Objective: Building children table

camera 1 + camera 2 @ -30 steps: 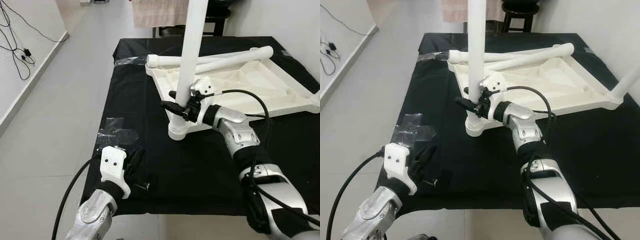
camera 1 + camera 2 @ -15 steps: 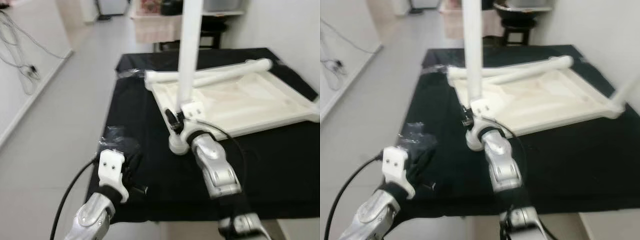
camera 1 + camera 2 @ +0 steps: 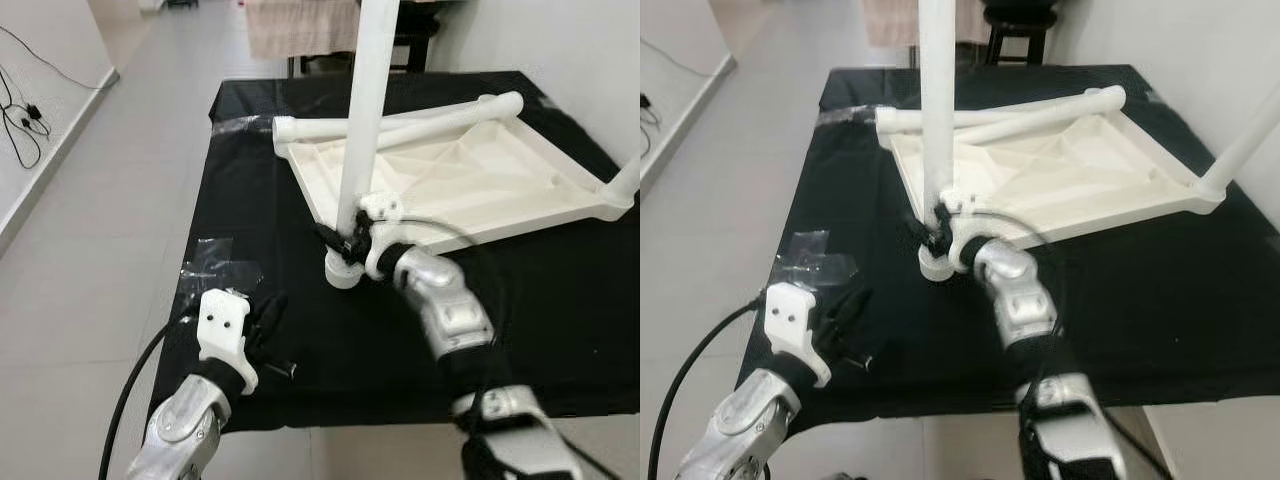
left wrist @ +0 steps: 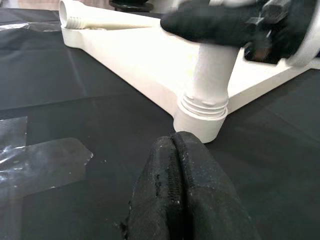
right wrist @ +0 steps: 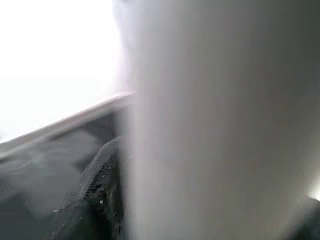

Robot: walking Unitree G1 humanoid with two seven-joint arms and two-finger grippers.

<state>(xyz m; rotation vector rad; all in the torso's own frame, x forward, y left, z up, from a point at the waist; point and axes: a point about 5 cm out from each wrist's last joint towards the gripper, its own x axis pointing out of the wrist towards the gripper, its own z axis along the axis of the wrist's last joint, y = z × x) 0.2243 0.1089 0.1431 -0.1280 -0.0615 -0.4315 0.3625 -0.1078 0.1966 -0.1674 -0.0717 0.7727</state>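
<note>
While the upturned tabletop [image 3: 470, 180] lies flat on the black bench [image 3: 300, 330], one leg [image 3: 362, 110] stands upright in its near corner socket [image 3: 342, 270], long axis vertical. The right gripper [image 3: 345, 238] is clamped on that leg just above the socket, so any turning goes about that vertical line. The left gripper [image 3: 268, 330] rests on the bench nearer the robot, fingers pressed together on nothing, pointing toward the socket. The right arm is plainly nearer.

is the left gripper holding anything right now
No. The left gripper has its two black fingers pressed together with nothing between them, resting on the black cloth short of the upright white table leg.
</note>
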